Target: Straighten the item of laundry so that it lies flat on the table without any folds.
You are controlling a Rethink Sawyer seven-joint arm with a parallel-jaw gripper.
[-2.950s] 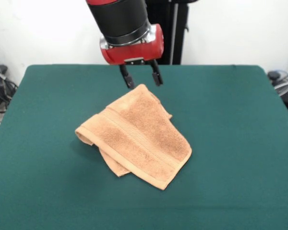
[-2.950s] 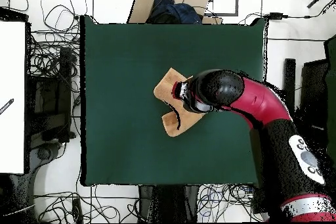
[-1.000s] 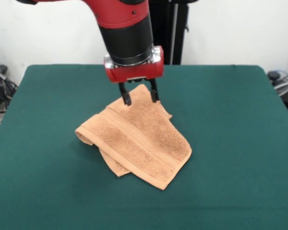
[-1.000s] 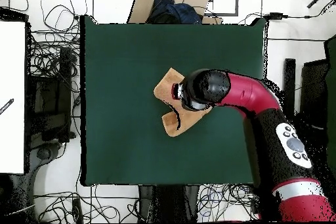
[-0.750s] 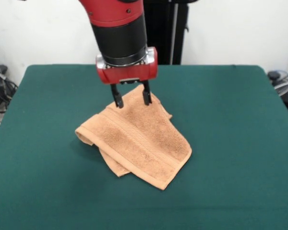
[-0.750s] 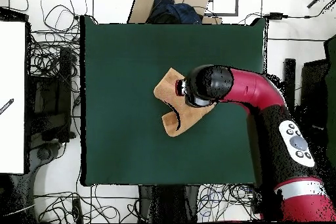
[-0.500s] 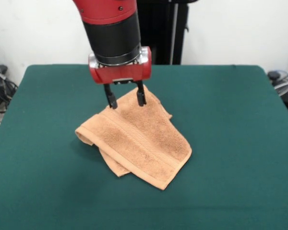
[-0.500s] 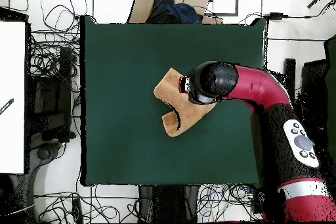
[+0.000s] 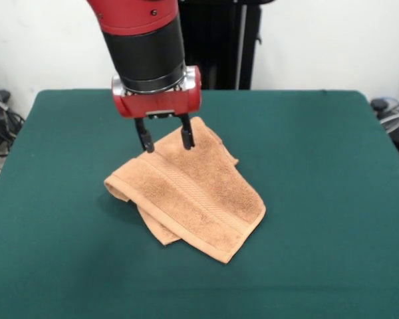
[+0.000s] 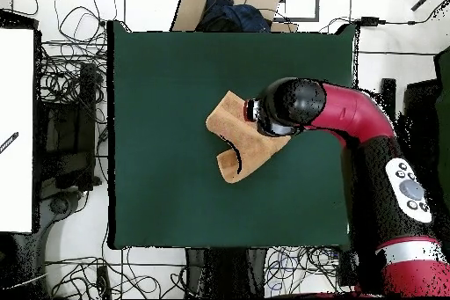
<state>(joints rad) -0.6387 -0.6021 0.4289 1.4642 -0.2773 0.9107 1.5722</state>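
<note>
Front view, bottom of frame: bare green bench (image 9: 319,252) cloth, nothing on it. Just above, centre-left of frame, the towel (image 9: 193,193) lies folded and rumpled, not flat. Its nearest corner points toward the bottom of the frame, a doubled layer peeks out under the lower left edge, and the left end is rolled over into a small curl. A woven band runs diagonally across the top layer, upper left to lower right. The far corner of the towel points up toward the arm.

Above that, upper centre-left of frame, the gripper (image 9: 165,138) hangs over the towel's far left edge. Jaws spread, nothing between them, the two black tips above the cloth, how far unclear; no contact. Red wrist block and black cylinder of the arm (image 9: 146,46) rise out of the top of the frame.

Overhead view: towel (image 10: 235,138) sits near the bench (image 10: 158,76) centre, its right part covered by the arm (image 10: 352,125), which enters from the lower right. Cables and clutter ring the bench.
</note>
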